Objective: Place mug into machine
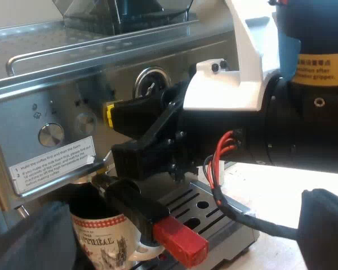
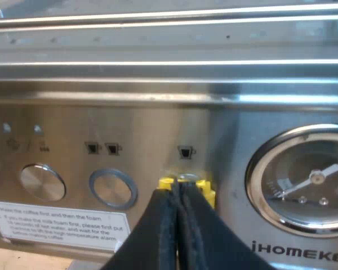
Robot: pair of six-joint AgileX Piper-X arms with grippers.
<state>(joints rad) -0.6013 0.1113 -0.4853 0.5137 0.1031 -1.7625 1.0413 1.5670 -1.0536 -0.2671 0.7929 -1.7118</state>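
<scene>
A white mug point(image 1: 104, 241) with a red band and printed lettering stands on the drip tray point(image 1: 217, 207) of the espresso machine point(image 1: 56, 73), under the locked-in holder. The holder's dark handle point(image 1: 136, 207) juts out past the mug and ends in red point(image 1: 179, 241). My left gripper point(image 1: 183, 216) is open, its fingers point(image 1: 28, 242) wide apart in front of the mug and tray, holding nothing. My right gripper point(image 2: 180, 194) is shut and rests against a round button on the machine's front panel below a cup icon point(image 2: 185, 151). The right gripper point(image 1: 115, 115) also reaches across to the panel above the mug.
The right arm point(image 1: 259, 129) spans the space in front of the machine above the drip tray. A pressure gauge point(image 2: 304, 180) sits beside the pressed button, with more round buttons point(image 2: 112, 188) and a white instruction label point(image 2: 59, 225) along the panel. The bean hopper point(image 1: 124, 11) stands on top.
</scene>
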